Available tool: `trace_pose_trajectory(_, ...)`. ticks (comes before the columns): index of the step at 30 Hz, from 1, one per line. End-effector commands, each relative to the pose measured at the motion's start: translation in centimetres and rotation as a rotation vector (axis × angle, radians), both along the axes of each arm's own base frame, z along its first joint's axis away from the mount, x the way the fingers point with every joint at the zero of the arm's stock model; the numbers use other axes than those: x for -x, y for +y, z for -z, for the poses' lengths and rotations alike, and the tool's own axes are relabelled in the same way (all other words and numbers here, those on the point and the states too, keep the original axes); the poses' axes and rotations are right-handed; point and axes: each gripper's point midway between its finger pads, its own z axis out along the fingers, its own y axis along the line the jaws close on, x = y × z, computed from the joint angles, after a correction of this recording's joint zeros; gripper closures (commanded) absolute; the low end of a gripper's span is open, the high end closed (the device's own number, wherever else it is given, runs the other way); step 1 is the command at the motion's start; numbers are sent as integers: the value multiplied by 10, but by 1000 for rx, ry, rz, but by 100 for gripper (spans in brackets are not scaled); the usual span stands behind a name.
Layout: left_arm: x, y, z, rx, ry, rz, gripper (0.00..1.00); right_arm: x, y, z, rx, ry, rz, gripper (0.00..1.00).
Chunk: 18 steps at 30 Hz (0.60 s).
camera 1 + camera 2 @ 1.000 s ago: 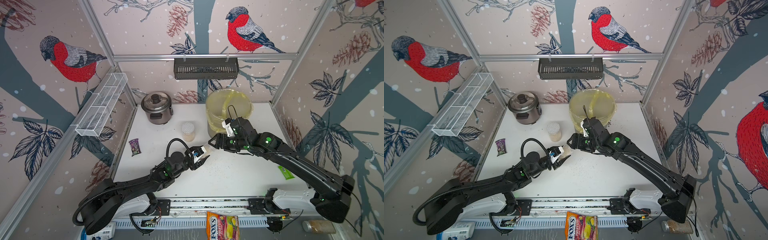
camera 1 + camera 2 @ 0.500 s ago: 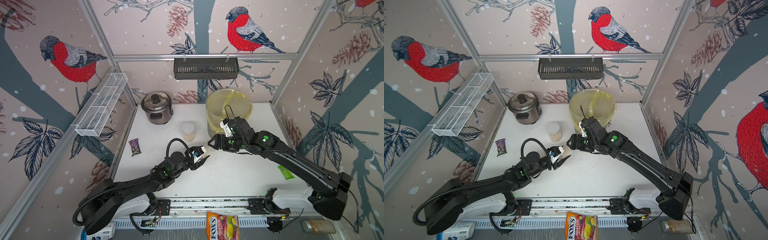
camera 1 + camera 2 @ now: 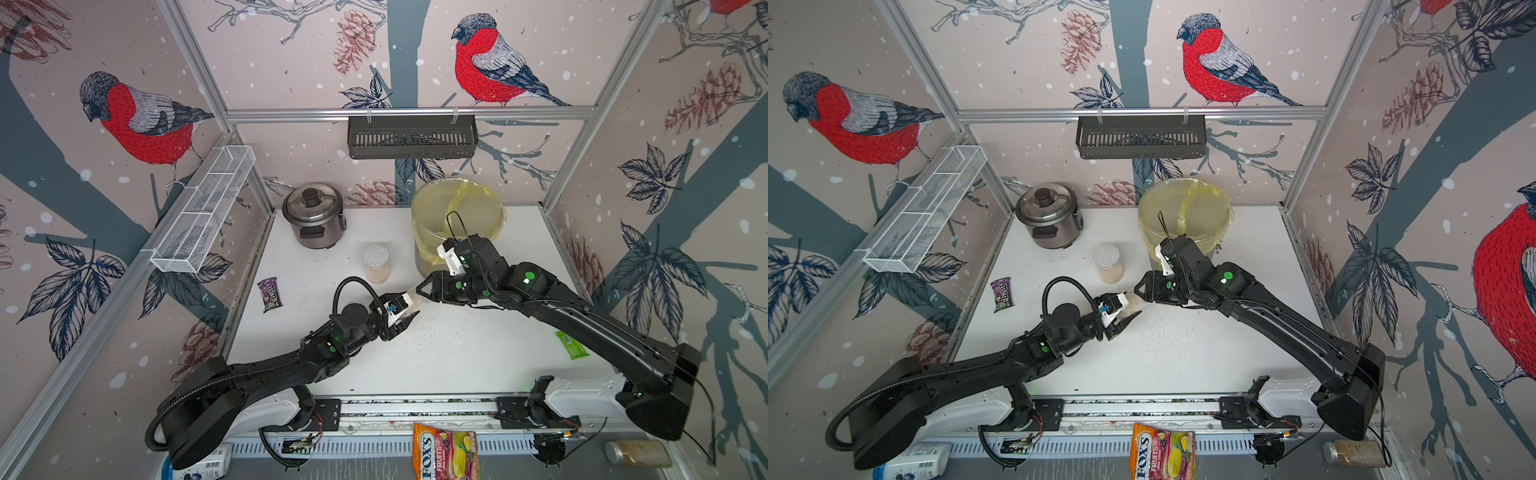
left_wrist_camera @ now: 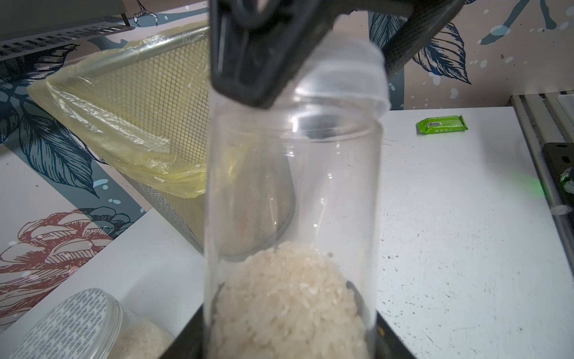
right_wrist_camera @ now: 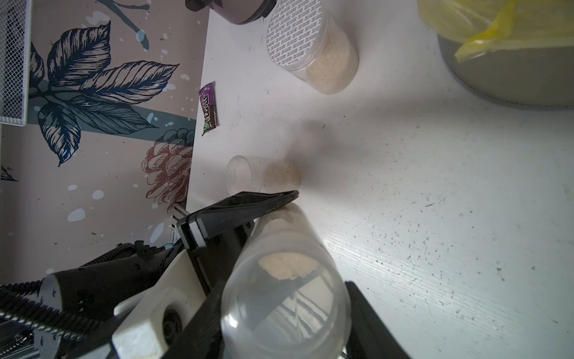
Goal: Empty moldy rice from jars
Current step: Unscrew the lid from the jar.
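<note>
Moldy rice (image 4: 289, 304) lies heaped at the bottom end of a narrow clear jar (image 4: 292, 186). The left jaws are clenched on that same end, with a black finger on each side of its wall. The jar is held clear of the table (image 3: 457, 353), leaning partway over with its lid end up, above the middle of the tabletop. Its lidded end points at the right arm. The right jaws stand at that end with a finger on either side of the clear lid (image 4: 348, 77), which is on the jar. I cannot tell whether they are pressing on it.

Just past the left jaws, in the right wrist view, a second narrow jar (image 5: 257, 174) sits on the table with a little rice at its base. I cannot tell whether it carries a lid. Farther back, a wide jar with a silver dotted lid (image 3: 376, 266) stands upright with rice in its lower part. It is between a rice cooker (image 3: 313, 216) and a bin lined with a yellow bag (image 3: 419, 224), and nearer the bin. A purple candy packet (image 3: 270, 294) lies by the table's left edge and a green packet (image 3: 572, 345) by its right edge. Dark specks dot the table under the held jar.
</note>
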Motion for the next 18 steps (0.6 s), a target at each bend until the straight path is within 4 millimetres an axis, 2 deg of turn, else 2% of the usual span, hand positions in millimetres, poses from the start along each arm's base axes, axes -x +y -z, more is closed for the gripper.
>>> trace_pose_trajectory(1,-1,-2,-16,40,-46,7,100,6,6,-5,-15,-38,-93,53)
trace_pose_trajectory(5,2,-3,-13,48,-23,19,100,4,0,-4,23,-93,-173,71)
trace_pose_trajectory(6,3,-3,-11,48,-14,26,100,1,-3,-5,35,-111,-189,73)
trace_pose_trajectory(10,7,-5,-7,57,12,50,100,-12,-14,-9,99,-246,-289,74)
trace_pose_trajectory(13,12,-5,-11,88,21,65,100,-18,-14,-17,124,-372,-357,78)
trace_pose_trajectory(18,18,-6,-14,103,33,98,100,-18,-10,-27,132,-514,-504,82)
